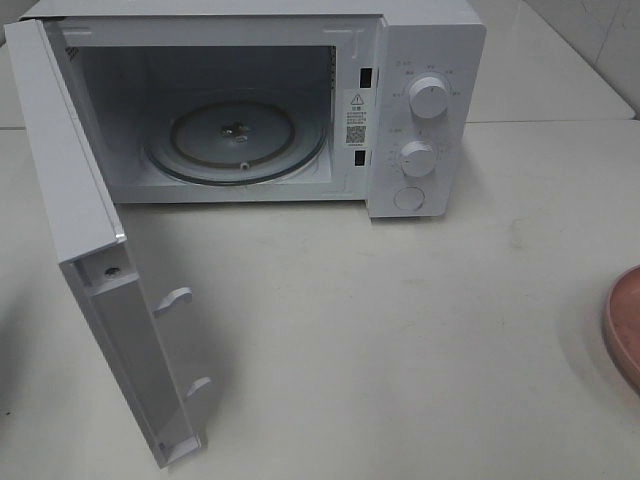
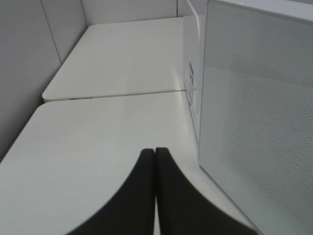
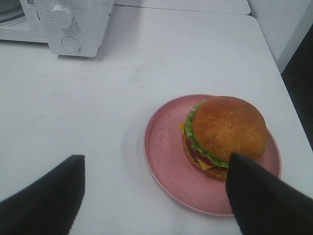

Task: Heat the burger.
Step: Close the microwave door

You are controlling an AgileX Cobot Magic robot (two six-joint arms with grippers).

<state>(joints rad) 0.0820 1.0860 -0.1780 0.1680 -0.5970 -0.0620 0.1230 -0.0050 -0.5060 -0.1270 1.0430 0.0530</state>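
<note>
The burger (image 3: 227, 129), with a tan-brown bun and green and red filling, sits on a round pink plate (image 3: 166, 156) in the right wrist view. My right gripper (image 3: 156, 164) is open above the plate's near side, with both fingers well above the burger and not touching it. In the high view only the plate's edge (image 1: 625, 325) shows at the far right; the burger and both grippers are out of view there. My left gripper (image 2: 155, 159) is shut and empty, high over the table beside the microwave's open door (image 2: 259, 122).
The white microwave (image 1: 425, 60) stands at the back with its door (image 1: 70, 170) swung wide open to the left and a glass turntable (image 1: 235, 135) inside. Its knob panel also shows in the right wrist view (image 3: 78, 24). The table edge is just right of the plate.
</note>
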